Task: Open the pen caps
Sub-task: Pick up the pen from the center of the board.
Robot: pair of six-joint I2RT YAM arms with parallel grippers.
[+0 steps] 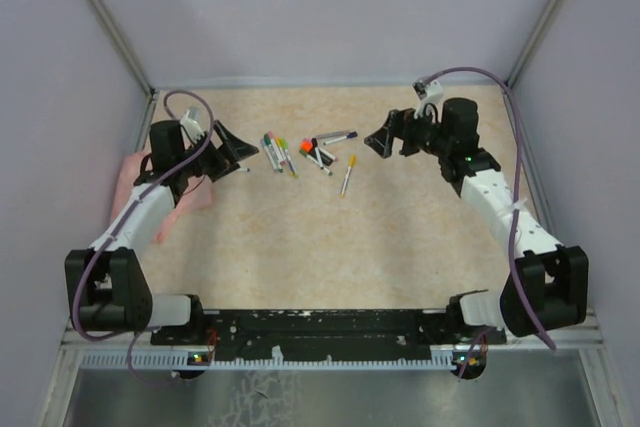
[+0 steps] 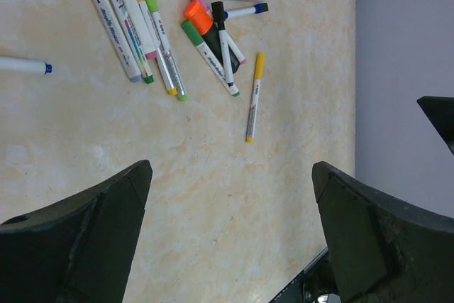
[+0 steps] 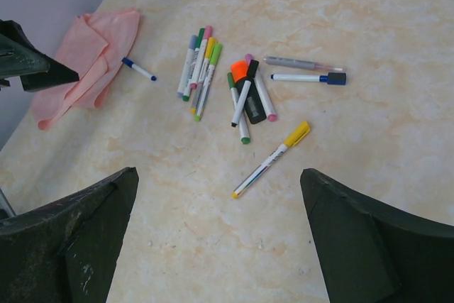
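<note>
The slim white yellow-capped pen (image 1: 347,175) lies flat, long axis near-to-far, cap end farthest. Left gripper (image 2: 230,175) and right gripper (image 3: 218,175): jaws spread, empty.

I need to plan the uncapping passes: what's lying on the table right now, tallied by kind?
Slim white pens: 12
Thick dark highlighter with orange cap: 1
Pink cloth: 1
Total: 14
</note>
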